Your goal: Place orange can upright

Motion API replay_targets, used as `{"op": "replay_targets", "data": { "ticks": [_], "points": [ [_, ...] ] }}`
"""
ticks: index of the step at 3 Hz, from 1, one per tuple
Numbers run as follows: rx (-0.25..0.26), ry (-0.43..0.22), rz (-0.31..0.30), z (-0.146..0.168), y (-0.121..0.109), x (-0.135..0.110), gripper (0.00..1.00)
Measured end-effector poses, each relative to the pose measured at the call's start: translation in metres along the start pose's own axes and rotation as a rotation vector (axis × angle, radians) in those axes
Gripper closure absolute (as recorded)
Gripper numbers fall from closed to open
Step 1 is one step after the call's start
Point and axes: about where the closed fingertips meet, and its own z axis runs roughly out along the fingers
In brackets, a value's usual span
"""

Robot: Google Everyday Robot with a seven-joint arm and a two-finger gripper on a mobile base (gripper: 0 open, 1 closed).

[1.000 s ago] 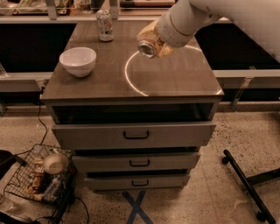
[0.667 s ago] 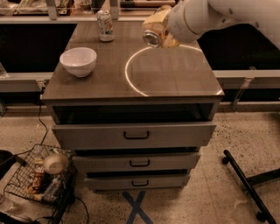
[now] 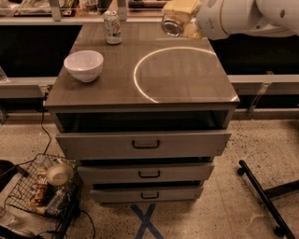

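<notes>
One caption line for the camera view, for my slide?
The tool holds the orange can above the back right edge of the cabinet top.

Over the back right edge of the brown wood-grain cabinet top (image 3: 187, 79), the gripper (image 3: 180, 19) with matt cream fingers (image 3: 181, 6) clamps the shiny metallic orange can (image 3: 171, 25), its silver end gleaming. The smooth white arm shell (image 3: 224, 18) looks like satin plastic. The top is smooth and faintly reflective; the round white bowl (image 3: 84, 65) is glossy.

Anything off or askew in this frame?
The orange can is tipped, silver end facing the camera, held in the gripper above the back right corner of the cabinet. The top drawer stands partly pulled out.
</notes>
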Motion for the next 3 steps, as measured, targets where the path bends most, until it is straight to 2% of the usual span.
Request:
{"op": "replay_targets", "data": {
  "ticks": [1, 2, 3],
  "points": [
    [-0.059, -0.019, -0.143, -0.014, 0.003, -0.003, 1.00],
    [-0.061, -0.074, -0.337, -0.029, 0.004, 0.000, 1.00],
    [-0.089, -0.130, -0.457, -0.034, -0.004, 0.007, 1.00]
  ]
}}
